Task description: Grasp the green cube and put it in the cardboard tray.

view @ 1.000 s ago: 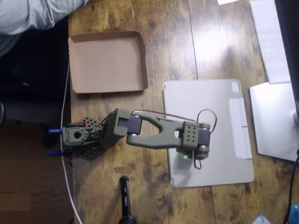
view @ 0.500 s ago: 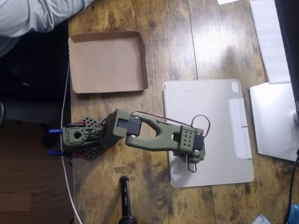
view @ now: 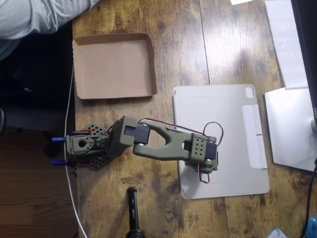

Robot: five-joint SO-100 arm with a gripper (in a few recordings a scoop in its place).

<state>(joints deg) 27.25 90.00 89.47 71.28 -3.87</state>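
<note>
The olive-green arm reaches right from its base (view: 84,146) across the wooden table. Its gripper (view: 202,162) points straight down over the lower left part of a light-grey tablet cover (view: 223,114). The wrist block covers the fingers, so their state is not visible. The green cube is hidden, with no green showing under the gripper head. The cardboard tray (view: 114,67) lies empty at the upper left, well apart from the gripper.
A person's grey sleeve (view: 39,15) rests at the top left corner beside the tray. A black cylindrical object (view: 132,213) stands near the bottom edge. White sheets and a pale device (view: 290,124) line the right side. A white cable (view: 69,168) runs along the table's left edge.
The gripper head has shifted slightly left and toward the base since a second ago. The sliver of green seen under it then no longer shows. Almost nothing moved in the last half second.
</note>
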